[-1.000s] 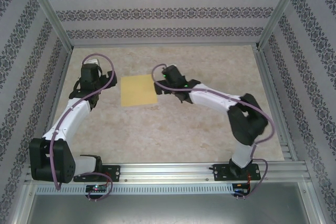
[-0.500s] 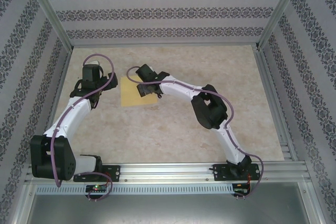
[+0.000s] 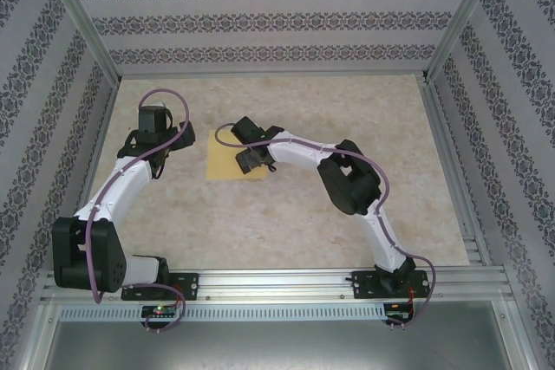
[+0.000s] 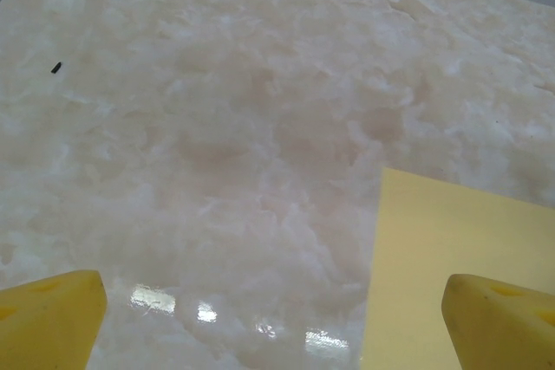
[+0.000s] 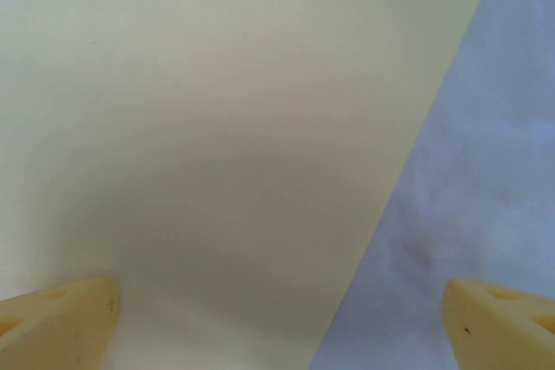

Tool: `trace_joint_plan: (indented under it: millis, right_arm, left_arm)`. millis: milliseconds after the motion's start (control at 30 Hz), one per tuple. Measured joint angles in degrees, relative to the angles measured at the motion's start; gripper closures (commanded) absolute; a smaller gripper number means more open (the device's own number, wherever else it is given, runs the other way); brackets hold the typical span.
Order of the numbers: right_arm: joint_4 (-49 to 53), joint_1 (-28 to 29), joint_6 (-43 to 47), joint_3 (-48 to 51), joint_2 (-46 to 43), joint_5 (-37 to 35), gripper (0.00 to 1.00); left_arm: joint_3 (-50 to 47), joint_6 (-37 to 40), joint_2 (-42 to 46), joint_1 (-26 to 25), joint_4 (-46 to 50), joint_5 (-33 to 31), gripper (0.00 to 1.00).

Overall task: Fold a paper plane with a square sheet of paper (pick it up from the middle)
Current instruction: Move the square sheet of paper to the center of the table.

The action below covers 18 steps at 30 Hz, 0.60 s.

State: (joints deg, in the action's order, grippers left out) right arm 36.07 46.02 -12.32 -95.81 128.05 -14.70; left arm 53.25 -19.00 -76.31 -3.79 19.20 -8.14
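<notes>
Sharply bent right arm [image 3: 347, 184], fingers [image 5: 52, 318] over paper [image 5: 217, 127]

Striped patterned walls [image 3: 260, 19] running across the top and down both sides, beige marbled tabletop [image 3: 260, 231] filling the middle, metal posts [image 3: 82, 23] slanting in the upper corners, metal rail [image 3: 277, 282] lying along the bottom
</notes>
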Motion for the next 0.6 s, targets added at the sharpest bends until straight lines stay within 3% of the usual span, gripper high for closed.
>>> trace_joint_plan:
  millis: [300,433,600]
  right_arm:
    - [-1.0,-1.5,-0.3,26.3,-18.5,3.3,0.06]
    - [4.9,-2.3,-2.7,26.3,-20.2,3.9,0.04]
    - [7.8,-1.9,-10.6,19.5,-20.8,3.2,0.03]
  left_arm:
    - [0.4,-0.4,0.0,0.0,0.4,0.4,0.0]
    - [0.5,-0.9,0.0,0.0,0.5,0.9,0.0]
    - [1.1,-1.1,0.0,0.0,1.8,1.5,0.0]
